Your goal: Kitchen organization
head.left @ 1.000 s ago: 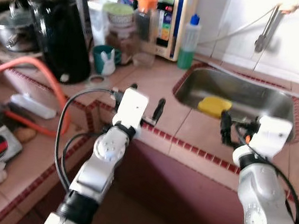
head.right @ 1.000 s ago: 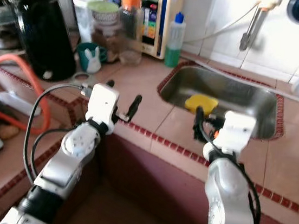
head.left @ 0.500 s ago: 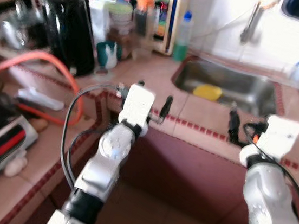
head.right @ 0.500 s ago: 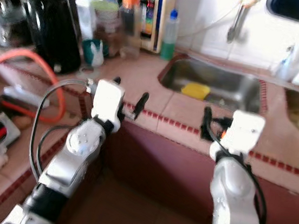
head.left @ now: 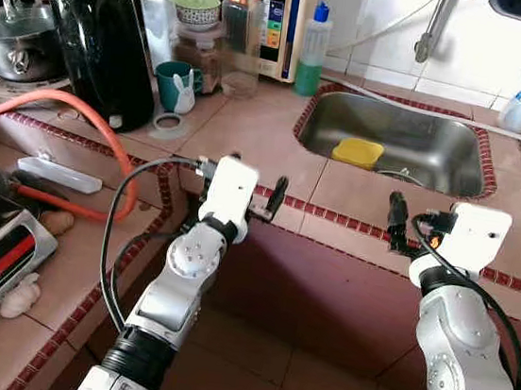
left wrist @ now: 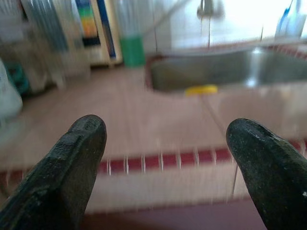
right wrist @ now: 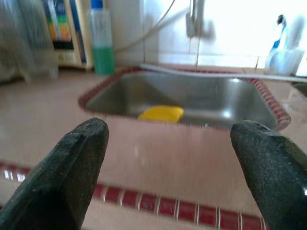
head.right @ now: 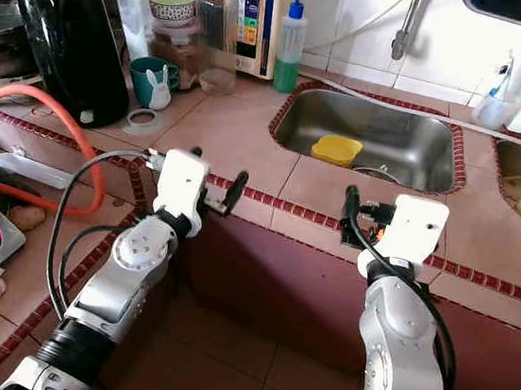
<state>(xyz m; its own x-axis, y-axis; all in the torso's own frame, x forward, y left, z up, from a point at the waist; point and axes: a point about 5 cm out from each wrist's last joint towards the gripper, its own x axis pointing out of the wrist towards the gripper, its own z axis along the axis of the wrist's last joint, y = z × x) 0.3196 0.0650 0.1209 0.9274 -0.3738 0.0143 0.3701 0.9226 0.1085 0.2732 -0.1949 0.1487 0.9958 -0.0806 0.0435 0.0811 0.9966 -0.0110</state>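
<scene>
Backing off a bit, so more counter's showing now | both my grippers, left gripper [head.left: 246, 193] and right gripper [head.right: 360, 217], are hovering spread wide, gripping nothing | yellow sponge [head.left: 357, 152] is sitting in the sink [head.left: 462, 182], upper middle | risking clipping the counter edge if I'm reaching in low

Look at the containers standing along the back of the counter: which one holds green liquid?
The clear bottle with the blue cap, standing beside the sink. The orange-lidded jar beside it looks clear and nearly empty.
</scene>
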